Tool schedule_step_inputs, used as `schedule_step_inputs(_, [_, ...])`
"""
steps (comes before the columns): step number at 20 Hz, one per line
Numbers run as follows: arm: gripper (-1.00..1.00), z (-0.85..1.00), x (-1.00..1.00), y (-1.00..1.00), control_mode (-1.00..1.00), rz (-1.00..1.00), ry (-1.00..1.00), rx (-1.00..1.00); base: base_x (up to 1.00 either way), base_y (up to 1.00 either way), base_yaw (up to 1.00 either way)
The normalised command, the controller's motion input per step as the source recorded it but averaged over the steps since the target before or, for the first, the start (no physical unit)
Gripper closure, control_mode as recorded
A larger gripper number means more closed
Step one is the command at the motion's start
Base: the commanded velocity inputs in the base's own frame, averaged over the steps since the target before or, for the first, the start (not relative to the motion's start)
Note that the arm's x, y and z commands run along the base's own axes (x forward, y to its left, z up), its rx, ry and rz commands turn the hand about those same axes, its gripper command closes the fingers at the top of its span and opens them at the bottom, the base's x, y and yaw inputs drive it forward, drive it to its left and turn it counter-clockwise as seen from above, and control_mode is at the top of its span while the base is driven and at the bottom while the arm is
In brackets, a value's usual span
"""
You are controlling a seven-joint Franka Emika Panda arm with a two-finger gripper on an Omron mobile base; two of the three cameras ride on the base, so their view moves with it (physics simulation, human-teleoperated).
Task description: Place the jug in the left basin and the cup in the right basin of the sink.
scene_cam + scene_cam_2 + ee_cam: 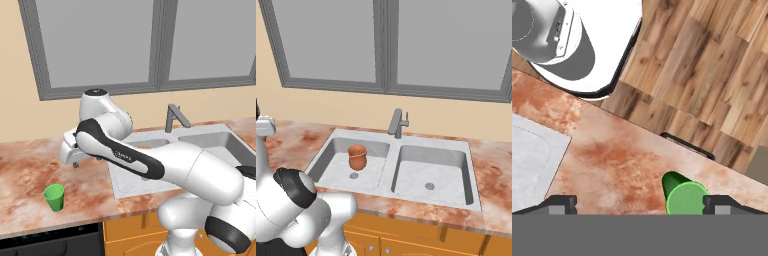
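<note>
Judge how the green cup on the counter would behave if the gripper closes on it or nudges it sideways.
The cup looks like thin smooth plastic, so probably light and stiff enough to hold. Its tapered, handleless wall may slide in the fingers. Standing upright on its narrower base on the counter, a sideways nudge could tip it, and it might then roll in a curve.

Left base view: from behind the arm, facing forward and down over the counter (30, 165) and the sink (150, 137). Right base view: same sink (476, 197), seen from the right, both basins in full. Hand view: close, straight down over the counter (622, 160) edge and wooden floor (712, 65)
</note>
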Motion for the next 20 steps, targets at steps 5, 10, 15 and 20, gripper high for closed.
schedule_step_inputs(5, [-1.00,-0.11,0.00,0.21,-1.00,0.01,-0.02,-0.01,0.00,0.00,0.00])
schedule_step_inputs(10, [-1.00,-0.23,0.00,0.19,-1.00,0.00,-0.02,0.00,0.00,0.00,0.00])
schedule_step_inputs(15, [-1.00,-0.20,0.02,0.13,-1.00,0.00,-0.04,-0.01,0.00,0.00,0.00])
schedule_step_inputs(20, [-1.00,-0.26,0.10,0.10,-1.00,0.00,0.00,0.00,0.00,0.00,0.00])
